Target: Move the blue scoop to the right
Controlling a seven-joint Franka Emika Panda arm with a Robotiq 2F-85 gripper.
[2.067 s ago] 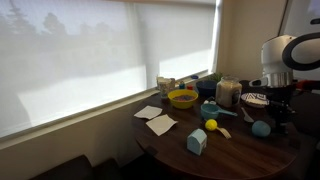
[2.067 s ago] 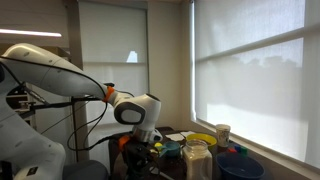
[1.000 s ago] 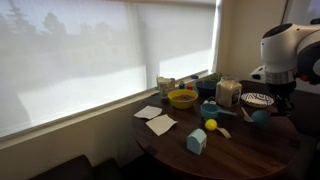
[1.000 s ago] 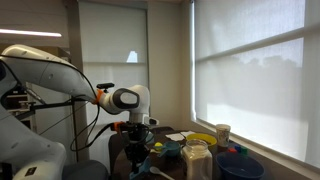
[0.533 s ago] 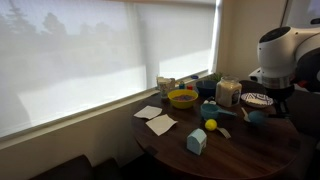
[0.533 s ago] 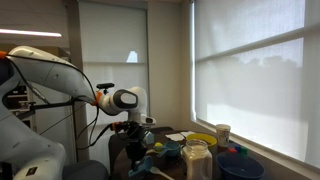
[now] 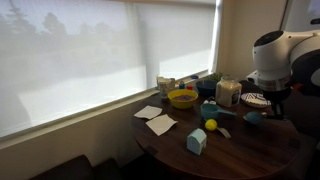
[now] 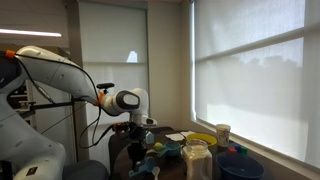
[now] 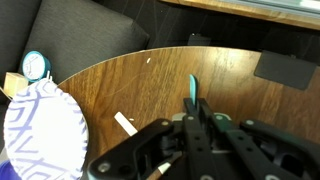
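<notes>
yellow ball [image 7: 210, 125] on the dark round worktop [image 7: 228, 156], small rounded mid-blue blue scoop [image 7: 254, 117] to its right, held just above the wood, end effector [image 9: 195, 103] clamped on its thin handle, scoop resting on the worktop two seconds earlier, now lifted

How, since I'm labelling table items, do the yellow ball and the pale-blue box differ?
The yellow ball is round and yellow; the pale-blue box is angular and pale blue. The box stands taller than the ball. The box sits nearer the camera than the ball. Both rest on the dark table.
</notes>
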